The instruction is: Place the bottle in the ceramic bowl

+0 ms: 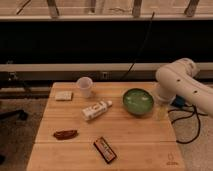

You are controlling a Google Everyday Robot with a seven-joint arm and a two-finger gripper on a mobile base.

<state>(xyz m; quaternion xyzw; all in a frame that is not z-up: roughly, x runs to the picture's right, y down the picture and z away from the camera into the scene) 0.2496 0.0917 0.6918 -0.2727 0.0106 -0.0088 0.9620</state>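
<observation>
The bottle (96, 110) is found lying on the worktop (140, 145) at nine o'clock of the ceramic bowl (138, 102), untouched, while the gripper (160, 111) is held at the bowl's three o'clock, jaws wide and empty, presumably awaiting the reach.

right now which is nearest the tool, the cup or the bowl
The green bowl: the tool hangs just beside it at the right edge of the table, while the cup stands at the back left.

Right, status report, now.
Gripper open, empty, just right of ceramic bowl. Bottle lying flat, left of bowl. Nothing between them.
</observation>
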